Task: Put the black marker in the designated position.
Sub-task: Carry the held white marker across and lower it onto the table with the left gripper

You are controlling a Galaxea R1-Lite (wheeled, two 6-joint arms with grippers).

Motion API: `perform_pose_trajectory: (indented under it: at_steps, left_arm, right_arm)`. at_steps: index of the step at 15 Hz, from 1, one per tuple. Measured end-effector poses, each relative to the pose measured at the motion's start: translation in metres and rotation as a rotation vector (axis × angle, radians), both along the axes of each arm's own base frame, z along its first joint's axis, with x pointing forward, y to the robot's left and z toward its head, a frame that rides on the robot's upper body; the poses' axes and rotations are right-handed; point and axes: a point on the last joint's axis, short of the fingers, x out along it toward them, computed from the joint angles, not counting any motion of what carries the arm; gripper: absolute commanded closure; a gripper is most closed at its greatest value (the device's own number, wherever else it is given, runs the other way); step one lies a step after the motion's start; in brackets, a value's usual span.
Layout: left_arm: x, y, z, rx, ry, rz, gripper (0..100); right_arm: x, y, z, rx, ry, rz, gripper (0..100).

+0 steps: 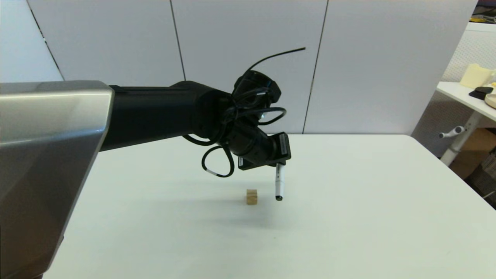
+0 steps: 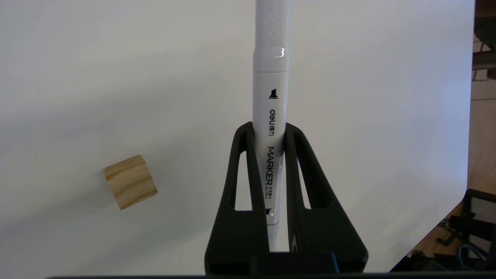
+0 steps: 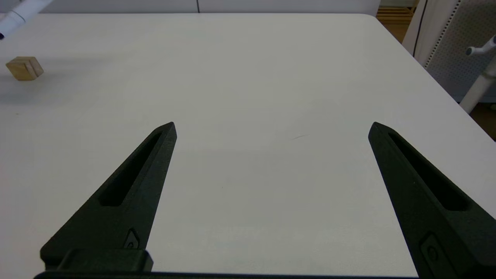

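White panelled walls stand behind the white surface (image 1: 348,217) you are working over, and a second table with a few items on it shows off at the robot's right. Your left claw (image 1: 279,164) is stretched out above the middle of the surface, pointing downward, and its two black fingers (image 2: 248,170) are pressed against both sides of the black marker (image 1: 279,184), gripping it at the printed part of the white barrel. The marker slants down from the claw, with one black tip at the bottom, raised off the surface and not touching it. From the left wrist view you can read the dark print "MARKER" running along the barrel between the fingers, and the barrel extends well past the fingertips. The small tan wooden cube (image 1: 252,197) sits on the surface just beside the marker's lower tip, on the robot's left of it, apart from it. A soft shadow lies on the surface under the arm, near the cube. Your right claw (image 3: 271,128) is low over the near right part of the surface, its fingers spread wide with nothing between them; the cube and the end of the marker show far off in its view.
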Motion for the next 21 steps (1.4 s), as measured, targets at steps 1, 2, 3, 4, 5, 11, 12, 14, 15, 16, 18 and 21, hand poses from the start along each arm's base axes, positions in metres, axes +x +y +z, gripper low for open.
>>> perform_pose_trajectory:
  at_steps: [1,2,3,4,5,11,12,14,15,16,18,21]
  left_arm:
    - [0.001,-0.001,-0.004,-0.001,0.018,0.015,100]
    - [0.003,-0.002,-0.007,-0.001,0.033,0.029,100]
    - [0.004,-0.003,-0.011,0.002,0.046,0.052,100]
    - [0.006,-0.004,-0.016,0.005,0.064,0.088,100]
    - [0.008,-0.005,-0.021,0.006,0.083,0.117,100]
    - [0.02,-0.009,-0.049,0.07,0.098,0.168,100]
    - [0.021,-0.011,-0.053,0.075,0.099,0.166,100]
    - [0.022,-0.011,-0.056,0.081,0.102,0.166,100]
    - [0.023,-0.012,-0.057,0.081,0.102,0.166,100]
    - [0.023,-0.012,-0.058,0.082,0.103,0.165,100]
    - [0.023,-0.013,-0.061,0.085,0.106,0.165,100]
    - [0.024,-0.013,-0.061,0.085,0.105,0.167,100]
  right_arm:
    - [0.0,0.0,0.0,0.0,0.0,0.0,0]
    - [0.0,0.0,0.0,0.0,0.0,0.0,0]
    - [0.0,0.0,0.0,0.0,0.0,0.0,0]
    - [0.0,0.0,0.0,0.0,-0.001,0.0,0]
    - [0.0,0.0,0.0,0.0,-0.001,0.0,0]
    - [0.0,0.0,0.0,0.0,0.0,0.0,0]
    - [0.0,0.0,0.0,0.0,0.0,0.0,0]
    - [0.0,0.0,0.0,0.0,-0.001,0.0,0]
    - [0.0,0.0,0.0,0.0,-0.001,0.0,0]
    - [0.0,0.0,0.0,-0.001,0.0,0.0,0]
    - [0.0,0.0,0.0,0.0,0.0,0.0,0]
    - [0.0,0.0,0.0,0.0,-0.001,0.0,0]
